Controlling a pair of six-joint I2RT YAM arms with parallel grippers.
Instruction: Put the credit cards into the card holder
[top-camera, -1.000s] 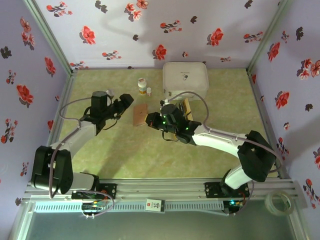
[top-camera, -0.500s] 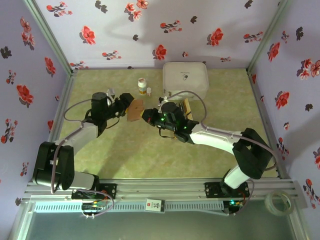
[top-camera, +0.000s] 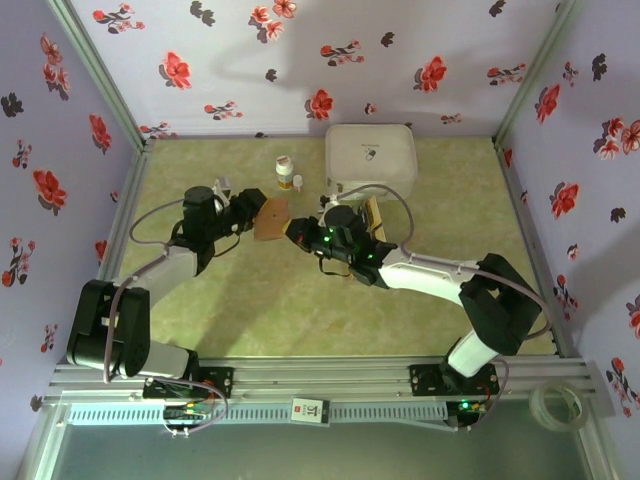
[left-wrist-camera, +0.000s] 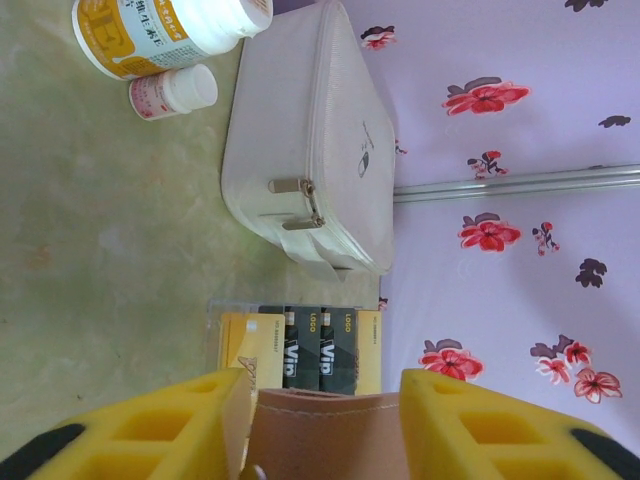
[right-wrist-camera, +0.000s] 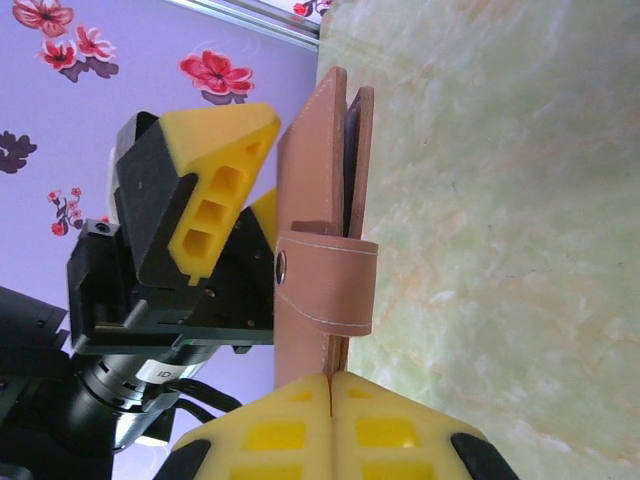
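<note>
The reddish-brown card holder hangs above the table between the two arms, seen edge-on with its snap strap in the right wrist view. My right gripper is shut on its lower edge, yellow pads pinched together. My left gripper stands open, and the card holder sits between its spread fingers. The tan-gold and black credit cards lie side by side in a clear tray beyond it, partly behind the right arm in the top view.
A large white rounded box stands at the back, just behind the cards. Two small bottles stand left of it, close behind the left gripper. Flowered walls enclose the table on three sides.
My right gripper carried the card holder left and toward the back, bringing it between the left gripper's fingers. The left arm shifted only slightly.
</note>
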